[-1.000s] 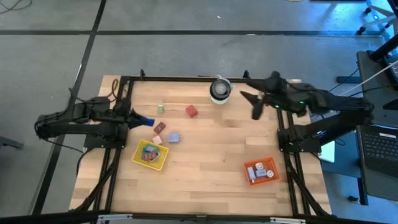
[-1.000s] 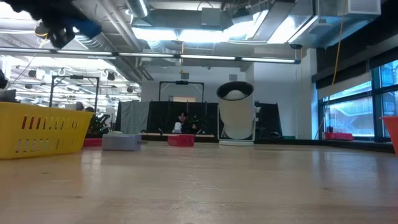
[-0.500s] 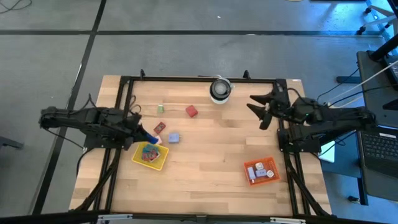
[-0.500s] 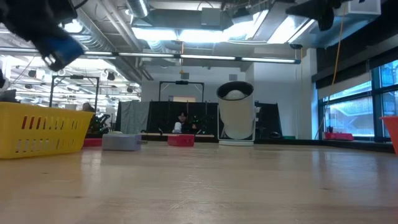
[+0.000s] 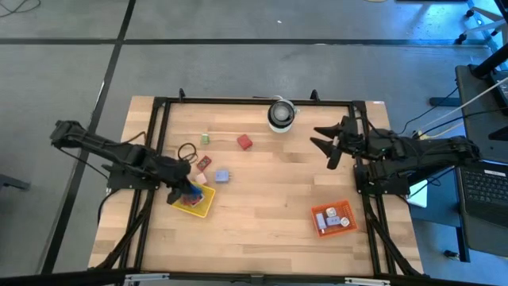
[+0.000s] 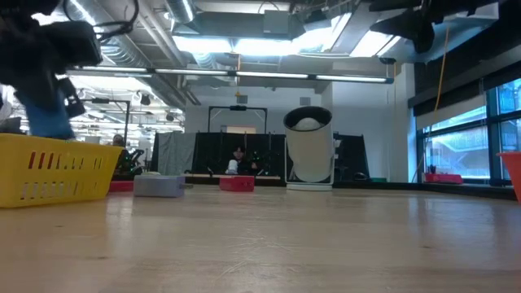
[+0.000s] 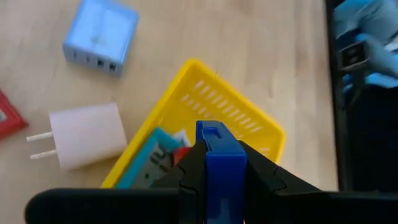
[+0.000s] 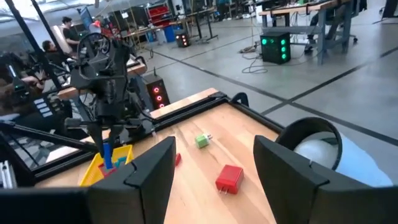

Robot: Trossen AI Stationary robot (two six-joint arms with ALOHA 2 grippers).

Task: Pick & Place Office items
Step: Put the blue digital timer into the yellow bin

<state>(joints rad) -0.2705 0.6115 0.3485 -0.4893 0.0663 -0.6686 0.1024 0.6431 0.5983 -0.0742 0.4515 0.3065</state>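
My left gripper [image 5: 187, 189] is shut on a blue office item [image 7: 217, 155] over the yellow tray [image 5: 200, 208], which holds teal and red pieces. In the low view the blue item [image 6: 49, 120] hangs down to the tray's rim [image 6: 57, 146]. On the wood beside the tray lie a white plug [image 7: 87, 134], a light blue block [image 5: 222, 175], a red piece [image 5: 204, 162], a green piece [image 5: 205, 139] and a red block [image 5: 244, 142]. My right gripper [image 5: 325, 143] stands open in the air near the table's right edge, with nothing between its fingers [image 8: 149, 171]. My left gripper pinches the blue item's two flat sides [image 7: 214, 177] between its two fingers. The fingers slant down from the table's left side. The item's free end [image 7: 211, 130] sticks out past the fingertips and hangs over the tray's inside; whether it touches the pieces there, I cannot tell.
A white roll with a dark centre [image 5: 281, 114] stands at the far edge. An orange tray [image 5: 333, 218] with small pieces sits at the near right. The black frame rails [image 5: 151, 143] run along the table's left and right sides. Bare wood lies in the middle.
My left gripper has carried the blue item toward the near edge and down, from beside the loose pieces to over the yellow tray, tipping to point more steeply down. My right gripper has sunk lower and stayed open.
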